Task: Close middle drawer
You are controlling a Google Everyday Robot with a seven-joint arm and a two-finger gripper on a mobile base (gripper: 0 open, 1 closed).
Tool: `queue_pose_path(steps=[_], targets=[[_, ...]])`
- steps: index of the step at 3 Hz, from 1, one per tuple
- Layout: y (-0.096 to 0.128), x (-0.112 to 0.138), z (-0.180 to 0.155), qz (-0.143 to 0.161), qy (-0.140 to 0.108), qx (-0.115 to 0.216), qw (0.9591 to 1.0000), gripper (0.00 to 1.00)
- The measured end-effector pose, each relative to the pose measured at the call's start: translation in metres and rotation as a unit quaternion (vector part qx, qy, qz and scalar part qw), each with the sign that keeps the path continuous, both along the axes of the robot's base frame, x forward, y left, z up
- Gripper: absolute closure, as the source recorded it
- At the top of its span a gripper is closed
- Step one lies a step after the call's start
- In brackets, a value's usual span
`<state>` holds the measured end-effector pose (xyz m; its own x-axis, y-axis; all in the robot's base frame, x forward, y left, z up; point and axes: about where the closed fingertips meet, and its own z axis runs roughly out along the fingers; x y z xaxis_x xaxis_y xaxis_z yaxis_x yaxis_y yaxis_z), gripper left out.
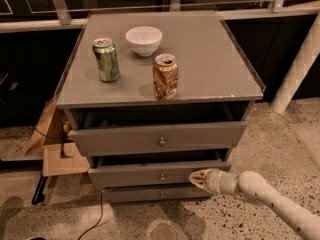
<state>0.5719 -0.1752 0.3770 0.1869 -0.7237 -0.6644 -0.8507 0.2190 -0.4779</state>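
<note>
The middle drawer [145, 174] is a wide grey drawer with a small brass knob [162, 177]. It sticks out partway from the grey cabinet [210, 59], under the top drawer [125, 140], which stands pulled out. My gripper [194, 177] comes in from the lower right on a white arm [260, 194]. Its tip is shut and empty and rests against the middle drawer's face, just right of the knob. The bottom drawer [135, 195] sits nearly flush below.
On the cabinet top stand a green can [106, 59], a white bowl [144, 40] and an orange can [165, 76]. A cardboard box [55, 149] and a black cable [97, 214] lie at the left. A white post [300, 64] stands at the right.
</note>
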Motion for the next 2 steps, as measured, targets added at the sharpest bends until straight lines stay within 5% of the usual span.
queue_pose_path(steps=[2], targets=[[0.0041,0.0301,-0.0021,0.003,-0.004,-0.015,0.9999,1.0]])
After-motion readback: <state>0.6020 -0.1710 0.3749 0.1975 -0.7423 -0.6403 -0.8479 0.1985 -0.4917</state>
